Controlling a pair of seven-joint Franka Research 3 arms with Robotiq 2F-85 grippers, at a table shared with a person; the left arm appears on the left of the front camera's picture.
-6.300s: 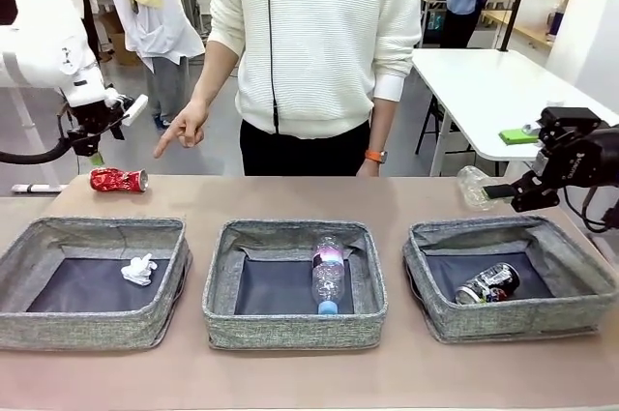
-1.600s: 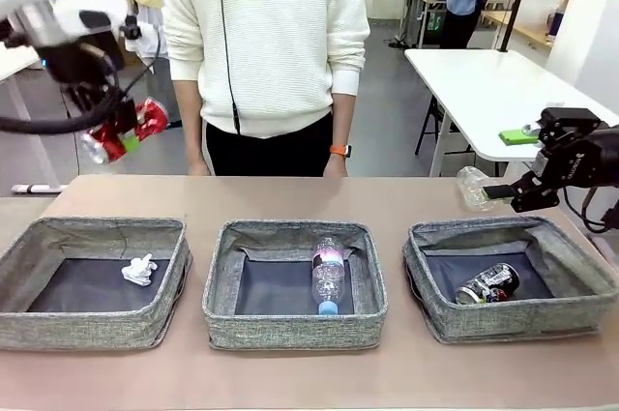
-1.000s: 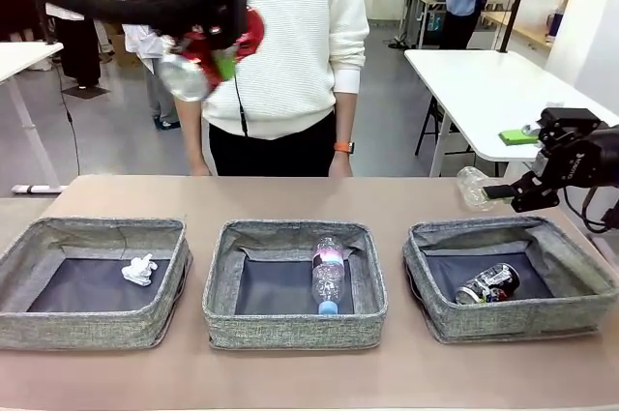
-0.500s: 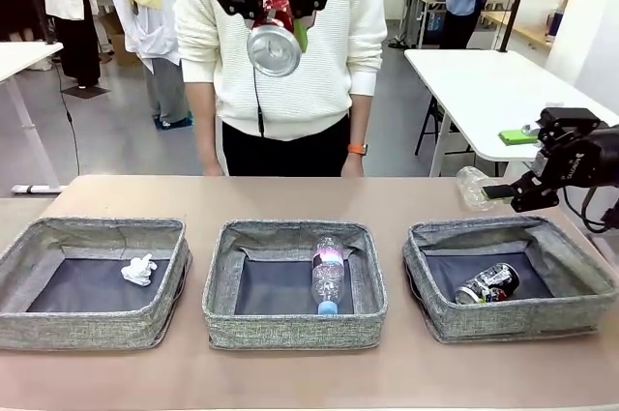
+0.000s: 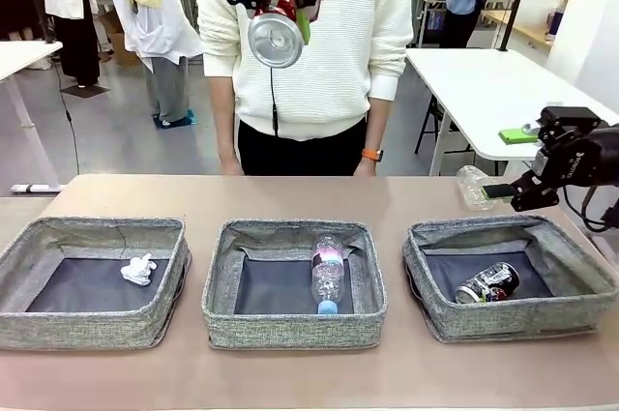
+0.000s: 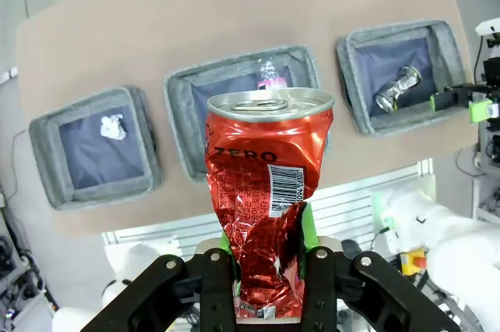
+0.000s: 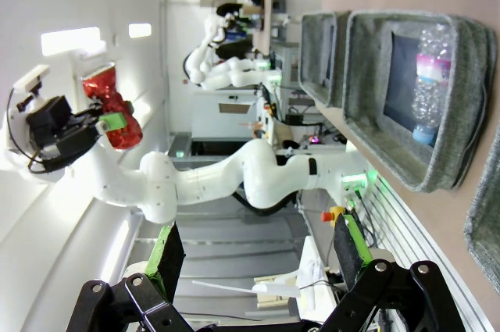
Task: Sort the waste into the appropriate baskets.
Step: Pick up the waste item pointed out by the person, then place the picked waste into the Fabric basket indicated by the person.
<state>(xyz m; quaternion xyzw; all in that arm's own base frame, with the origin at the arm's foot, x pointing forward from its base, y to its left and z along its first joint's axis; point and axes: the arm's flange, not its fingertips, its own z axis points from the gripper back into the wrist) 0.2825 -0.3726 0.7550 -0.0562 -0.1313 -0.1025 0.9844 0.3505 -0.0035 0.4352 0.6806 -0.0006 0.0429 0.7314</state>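
Note:
High above the table's near side, my left gripper (image 5: 279, 3) is shut on the crushed red can (image 5: 276, 39), whose silver end faces the front camera. In the left wrist view the can (image 6: 266, 191) stands between the green pads (image 6: 308, 226), above the middle basket (image 6: 183, 125). Three grey baskets stand in a row: the left one (image 5: 19, 256) holds a white tissue wad (image 5: 140, 269), the middle one (image 5: 218, 285) a clear bottle (image 5: 329, 276), the right one (image 5: 421, 285) a black-silver can (image 5: 488, 282). My right gripper (image 5: 517, 193) stands open beside crumpled clear plastic (image 5: 472, 187).
A person in a white sweater (image 5: 319, 53) stands at the far edge, behind the raised can. A white side table (image 5: 474, 82) stands at the back right. Bare tabletop (image 5: 290, 193) runs between the baskets and the person.
My left gripper has swung the red can from the upper left to above the middle, then held nearly still. The person has shifted slightly right. The right arm has not moved.

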